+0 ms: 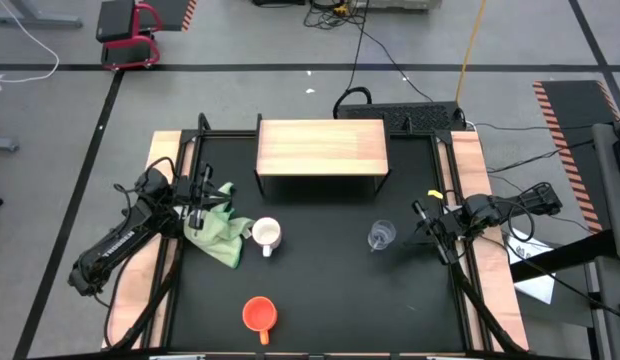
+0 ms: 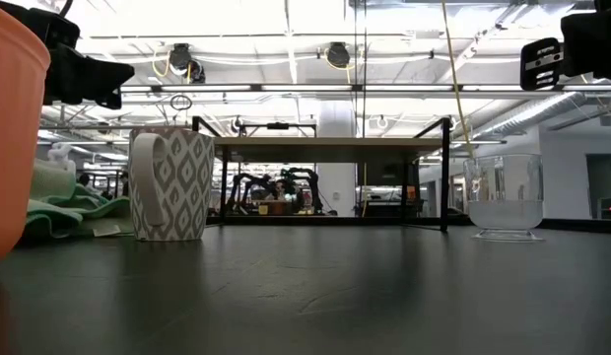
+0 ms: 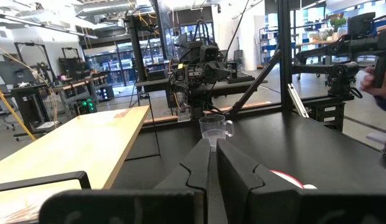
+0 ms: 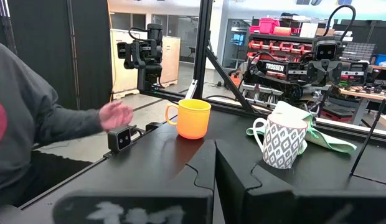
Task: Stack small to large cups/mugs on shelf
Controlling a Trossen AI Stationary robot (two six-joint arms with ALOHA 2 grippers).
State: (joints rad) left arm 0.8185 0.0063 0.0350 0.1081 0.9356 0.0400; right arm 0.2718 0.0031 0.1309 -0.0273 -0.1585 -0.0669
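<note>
Bright overhead ceiling lights (image 2: pixel 286 20) glare in the low view — near orange mug (image 2: pixel 10 138) blurred; shadows soft.

Bare wooden shelf (image 1: pixel 321 146), white mug (image 1: pixel 267 236), glass cup (image 1: pixel 380 237), orange mug (image 1: pixel 259 314) upright on table

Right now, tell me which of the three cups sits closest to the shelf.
The white mug. It stands left of centre, just in front of the shelf; the glass cup is slightly farther, and the orange mug sits at the front edge.
</note>
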